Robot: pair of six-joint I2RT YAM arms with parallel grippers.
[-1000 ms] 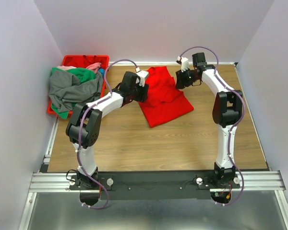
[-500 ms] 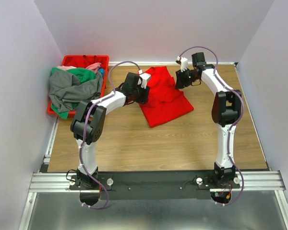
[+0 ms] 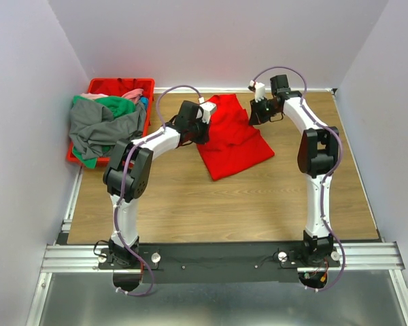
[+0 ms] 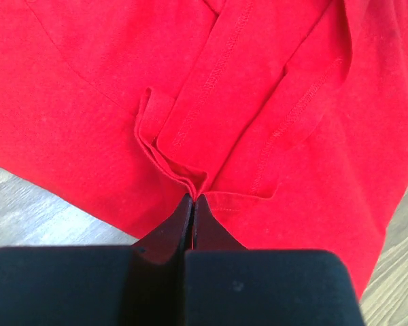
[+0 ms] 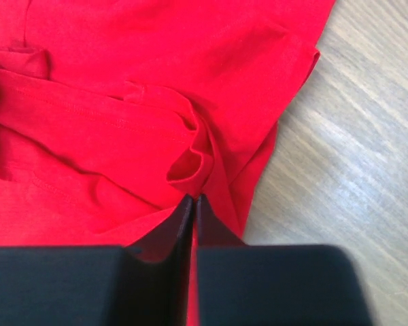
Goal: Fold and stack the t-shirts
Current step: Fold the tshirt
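Black left gripper (image 4: 192,198): clamped tight, fingertips meeting on a small bunched fold of the red t-shirt (image 4: 88,81) at its left edge, just beside a stitched hem; a second ago its fingers stood parted
Black right gripper (image 5: 192,198): fingertips drawn almost together on a curled ridge of cloth at the shirt's right edge, with bare wood just beside it; it too has only now closed, and since the tips hide the bite it probably has the fabric, though how much I cannot tell
Left arm: its elbow has swung in toward the shirt over the last second, while the wrist has barely shifted
Red t-shirt (image 3: 234,139): rumpled on the wooden table (image 3: 224,204) at the far middle, between the two grippers; its outline matches a second ago and nothing is lifted yet
Red crate (image 3: 98,85): far left corner, heaped with a grey t-shirt (image 3: 98,129), a green t-shirt (image 3: 115,105) and a pink t-shirt (image 3: 132,92), all untouched
Meaning for the task: both far edges look pinched, so the reach seems finished; I judge the next move to be lifting and spreading or folding this first shirt, with the rest waiting
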